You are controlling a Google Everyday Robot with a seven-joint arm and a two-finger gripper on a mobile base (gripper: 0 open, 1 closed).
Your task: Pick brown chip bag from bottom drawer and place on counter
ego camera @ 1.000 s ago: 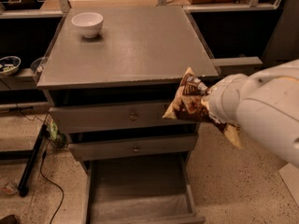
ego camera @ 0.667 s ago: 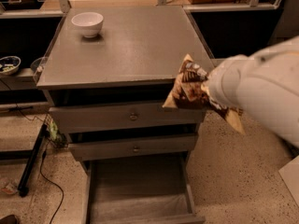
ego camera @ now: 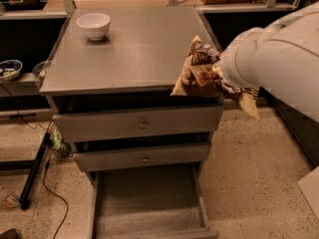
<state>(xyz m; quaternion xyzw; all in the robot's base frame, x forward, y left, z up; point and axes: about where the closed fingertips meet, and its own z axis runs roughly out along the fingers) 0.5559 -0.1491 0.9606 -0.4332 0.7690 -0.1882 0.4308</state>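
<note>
The brown chip bag (ego camera: 195, 69) hangs tilted in the air over the front right corner of the counter (ego camera: 134, 49). My gripper (ego camera: 218, 73) is shut on its right side and is mostly hidden behind the bag and my white arm (ego camera: 269, 59). A cream corner of the bag sticks out below the arm. The bottom drawer (ego camera: 149, 195) is pulled open below, and its grey floor is bare.
A white bowl (ego camera: 93, 25) stands at the counter's back left. The two upper knobbed drawers (ego camera: 142, 125) are pulled out slightly. A side shelf on the left holds a patterned dish (ego camera: 9, 68). A black stand leg and cable (ego camera: 35, 171) lie on the floor at left.
My arm has lifted the chip bag from beside the top drawer front up to the counter's front right corner.
</note>
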